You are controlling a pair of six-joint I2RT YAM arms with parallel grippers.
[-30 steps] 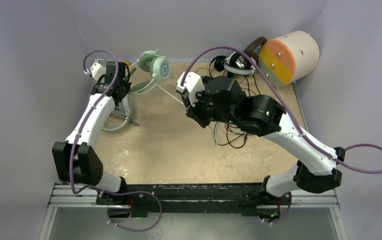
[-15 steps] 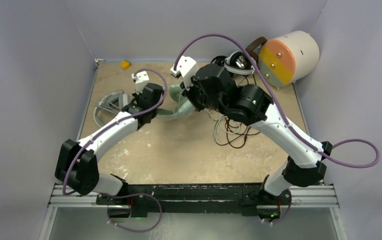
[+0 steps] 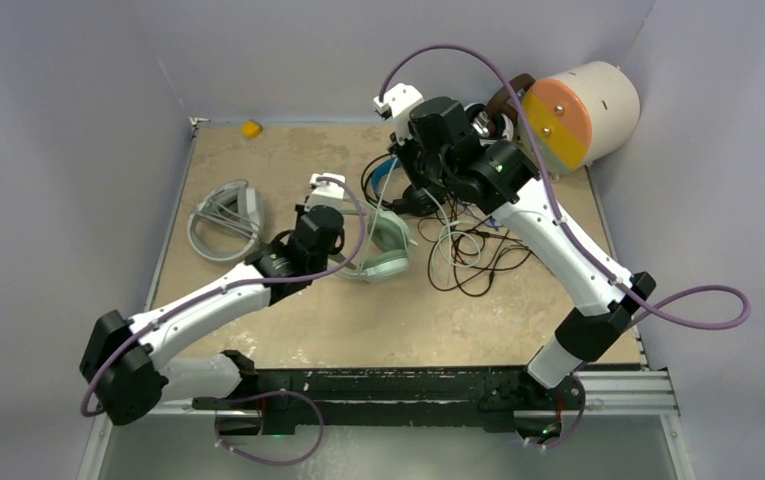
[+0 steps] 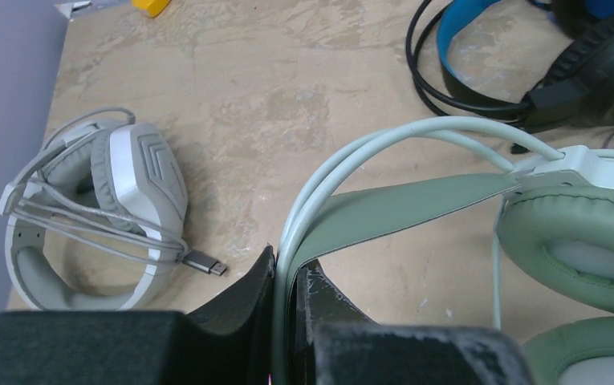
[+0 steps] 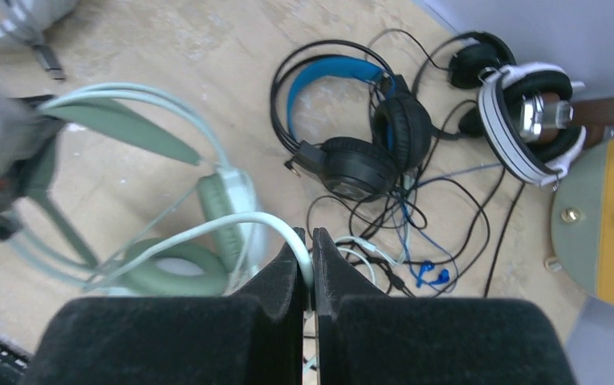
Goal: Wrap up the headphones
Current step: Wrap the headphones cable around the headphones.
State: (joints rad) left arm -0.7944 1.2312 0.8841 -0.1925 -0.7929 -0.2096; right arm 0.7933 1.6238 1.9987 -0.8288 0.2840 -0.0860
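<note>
Left gripper: is clamping tight on the thin twin rails of the headband, near its top.
Mint headset: is hanging from the left gripper over mid-table, cups to the right of the held band, side by side.
Handling: probably light; the band looks springy and stiff enough to steer by, and the padded cups look soft and poor to pinch.
Cable: is running slack from the cups up to the right gripper; thin and limp, likely to slip.
Right gripper: is pinching the cable, jaws closed on it, above the cups.
Hold advice: band for the body; cable a little way out from the cup, since the joint looks fragile.
Grey headset: is lying left, well apart, its cord wound round it.
Blue-band headset: is lying beyond, among loose dark cords.
Black-and-white headset: is sitting farthest back.
</note>
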